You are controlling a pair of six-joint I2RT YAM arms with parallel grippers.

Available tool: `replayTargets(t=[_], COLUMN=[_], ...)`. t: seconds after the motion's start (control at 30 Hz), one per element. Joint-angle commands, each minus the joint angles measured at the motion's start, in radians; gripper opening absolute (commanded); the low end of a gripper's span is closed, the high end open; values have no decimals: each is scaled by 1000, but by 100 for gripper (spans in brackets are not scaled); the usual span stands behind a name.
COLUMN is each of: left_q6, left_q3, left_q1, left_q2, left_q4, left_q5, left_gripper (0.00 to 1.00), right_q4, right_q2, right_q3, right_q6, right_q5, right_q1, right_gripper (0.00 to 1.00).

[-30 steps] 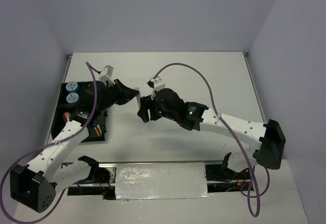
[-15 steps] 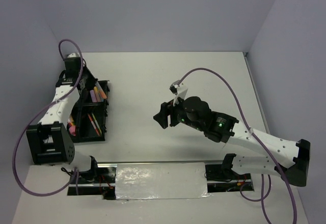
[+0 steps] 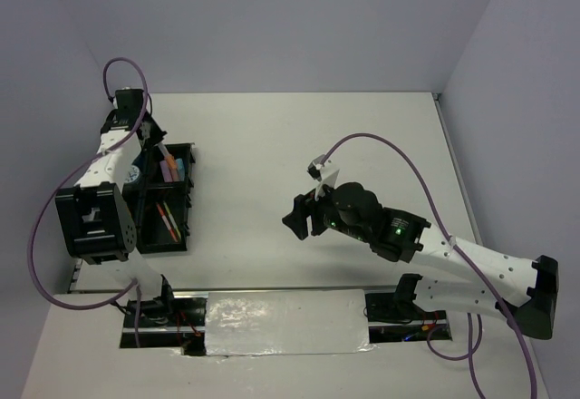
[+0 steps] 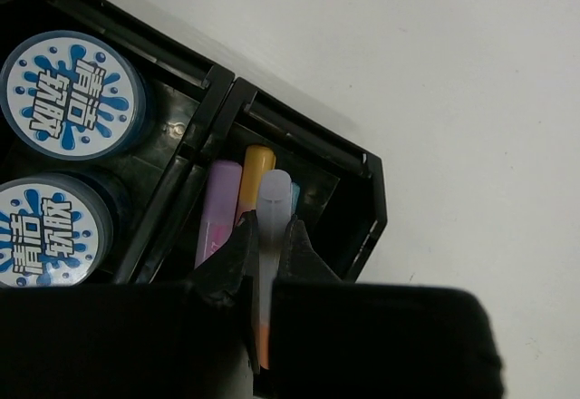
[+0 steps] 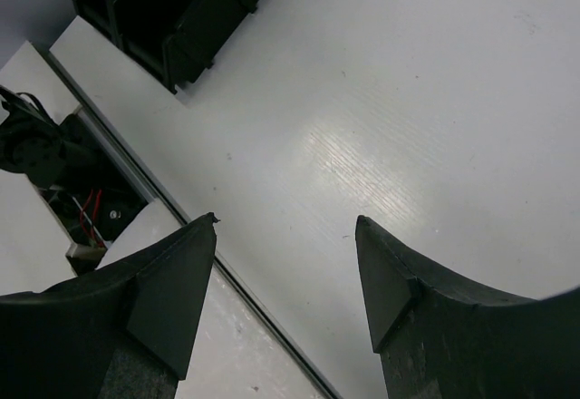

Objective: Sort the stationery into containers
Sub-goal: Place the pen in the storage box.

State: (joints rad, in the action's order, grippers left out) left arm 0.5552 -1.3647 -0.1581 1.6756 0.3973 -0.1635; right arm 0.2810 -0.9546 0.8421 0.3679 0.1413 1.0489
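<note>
The black organiser tray (image 3: 190, 201) stands at the table's left; it also shows in the left wrist view (image 4: 364, 160). My left gripper (image 4: 272, 240) is shut on the pink-orange highlighter (image 4: 274, 198), white cap forward, just above the compartment that holds a lilac stick (image 4: 217, 204), an orange stick (image 4: 256, 161) and a light-blue stick (image 4: 295, 190). Two round tubs with blue-white lids (image 4: 72, 91) lie in the neighbouring compartment. Thin orange pens (image 3: 168, 222) lie in a nearer compartment. My right gripper (image 3: 294, 218) is open and empty over bare table at the centre; it also shows in its wrist view (image 5: 285, 227).
A reflective silver strip (image 3: 285, 322) runs along the near edge between the arm bases. A gap with loose wires (image 5: 86, 209) lies beside it. Purple cables loop off both arms. Grey walls close the back and sides.
A second ago both grippers met at the table's centre. My left arm has since swung left to the tray with the highlighter; my right gripper has drawn back toward the near right.
</note>
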Motion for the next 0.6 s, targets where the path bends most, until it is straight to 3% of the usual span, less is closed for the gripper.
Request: replayTargets(t=[0.0, 0.13, 0.33, 0.43, 0.57], left_q6=[3, -1, 6, 14, 0], left_q3=[9, 32, 50, 49, 55], left_q1=[-9, -9, -11, -11, -9], left_q2=[6, -13, -16, -57, -155], left_q4=[-23, -37, -31, -12, 20], left_q5=[-1, 7, 18, -4, -19], left_gripper=[9, 28, 73, 84, 86], right_q4=[-23, -25, -13, -2, 38], right_q2=[10, 2, -6, 4, 23], right_q3=[2, 8, 25, 28, 46], right_q6=[-20, -15, -9, -9, -6], right_q5=[-3, -6, -6, -2, 32], right_q1=[-4, -4, -4, -4, -3], right_gripper=[71, 71, 71, 71, 70])
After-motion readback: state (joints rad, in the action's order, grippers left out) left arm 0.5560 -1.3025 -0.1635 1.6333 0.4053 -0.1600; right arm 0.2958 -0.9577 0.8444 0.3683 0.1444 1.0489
